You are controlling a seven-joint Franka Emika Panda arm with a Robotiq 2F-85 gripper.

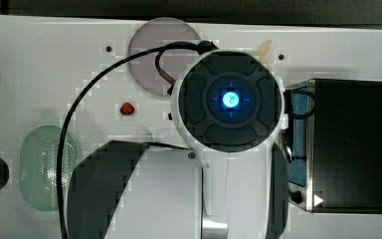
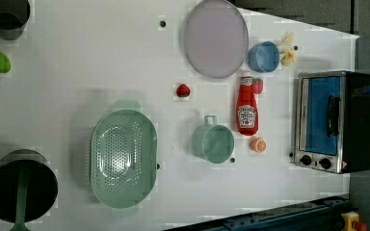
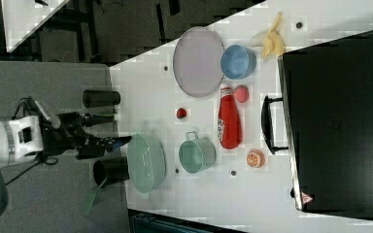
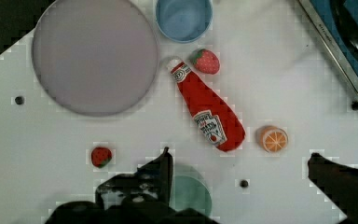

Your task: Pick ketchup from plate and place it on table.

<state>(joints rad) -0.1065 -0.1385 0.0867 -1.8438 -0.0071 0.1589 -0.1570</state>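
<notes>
The ketchup (image 4: pixel 208 111) is seen lying flat on the table (image 4: pixel 51 140) just beside the empty plate (image 4: pixel 94 55), so the gripper (image 4: pixel 240 161) is held spread wide, grasping nothing.

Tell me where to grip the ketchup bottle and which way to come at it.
Grip the ketchup across its narrower red neck just below the white cap, coming straight down from above. It lies flat on the table, beside the plate; a strawberry crowds the cap, so stay clear of it.
</notes>
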